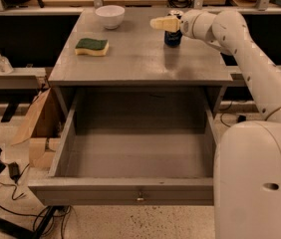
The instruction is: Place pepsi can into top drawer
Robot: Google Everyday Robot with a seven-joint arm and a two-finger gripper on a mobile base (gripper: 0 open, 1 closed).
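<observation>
On cabinet top (130, 63), back right | pincer (163, 24) by upright pepsi can (173, 39) top | opening: cannot tell

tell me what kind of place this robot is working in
Probably a robotics lab or workshop, not a home: long workbenches run behind the grey cabinet, and loose cables lie on the speckled floor. The gripper is at the pepsi can on the cabinet top, behind the open top drawer.

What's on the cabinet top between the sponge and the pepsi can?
Nothing: in the camera view, the cabinet top is bare from sponge to pepsi can. The claw is beside the can's top.
</observation>
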